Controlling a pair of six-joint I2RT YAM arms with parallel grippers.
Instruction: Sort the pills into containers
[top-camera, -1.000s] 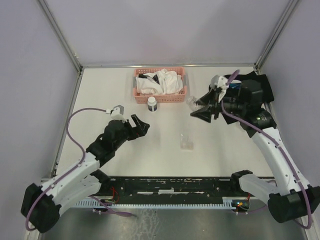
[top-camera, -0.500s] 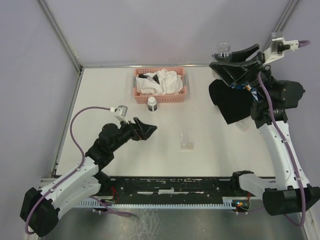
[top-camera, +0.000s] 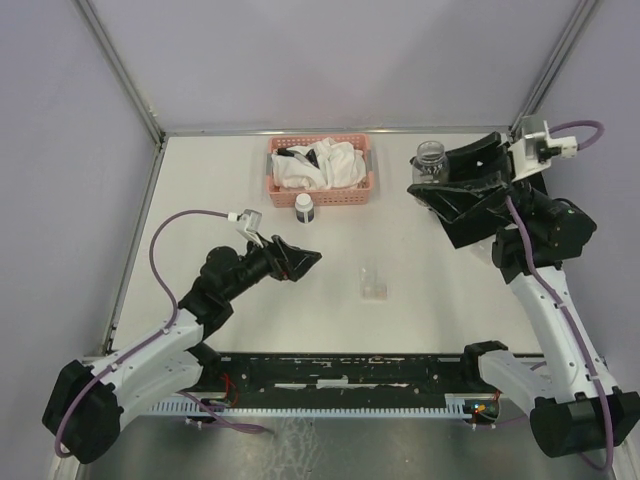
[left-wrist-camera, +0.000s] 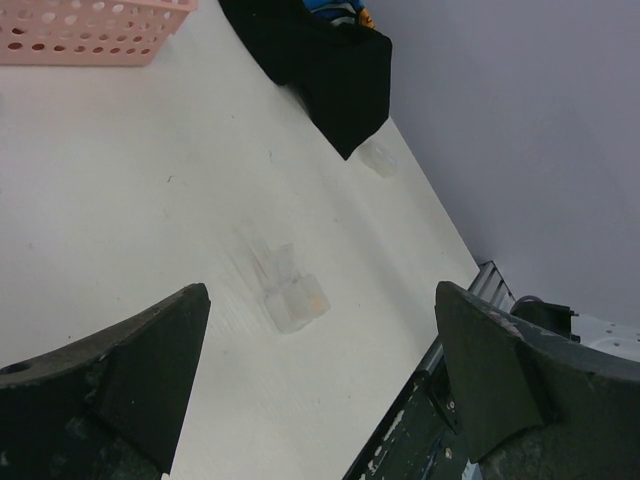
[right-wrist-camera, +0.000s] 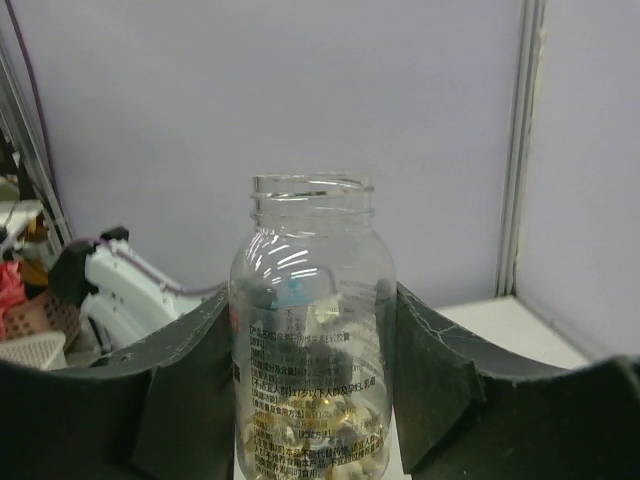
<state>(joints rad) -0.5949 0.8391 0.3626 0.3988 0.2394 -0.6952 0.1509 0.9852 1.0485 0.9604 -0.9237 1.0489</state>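
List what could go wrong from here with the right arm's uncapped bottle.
1. The pill bottle in the right gripper is uncapped and held off the table; a quick tilt could scatter pills.
2. The clear box is small and lies loose, so a pour may miss or knock it.
3. The left gripper is open and holds nothing, so nothing steadies the box.

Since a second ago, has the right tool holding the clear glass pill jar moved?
Yes. In the top view the right tool, gripping the clear glass jar, has gone from level with the pink mesh basket's near edge to level with its middle.
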